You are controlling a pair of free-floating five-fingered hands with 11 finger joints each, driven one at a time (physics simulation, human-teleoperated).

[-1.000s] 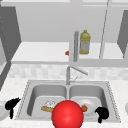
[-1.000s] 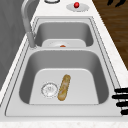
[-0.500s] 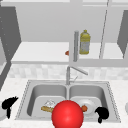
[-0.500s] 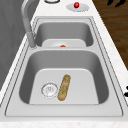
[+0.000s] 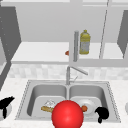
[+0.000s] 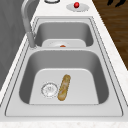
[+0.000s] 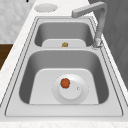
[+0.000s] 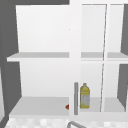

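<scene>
Below a wall cabinet, a double sink (image 5: 110, 87) is set into a pale tabletop (image 5: 12, 85). Hanging at the sink's front right corner, the right hand (image 5: 102, 113) has its fingers curled, holding nothing; nearest to it is a white plate (image 5: 88, 103) on the floor of the right basin, with a small orange fruit (image 5: 84, 108) resting on it. At the tabletop's front left edge, well apart from the sink, the left hand (image 5: 5, 104) floats with fingers loosely spread. A bread roll (image 6: 64, 87) lies on the left basin's floor just beside the drain (image 6: 49, 89). A large red ball (image 5: 67, 114) hangs close in front of the front camera. A yellow bottle (image 5: 84, 42) stands on the cabinet's lower shelf, above the tap (image 5: 68, 75).
</scene>
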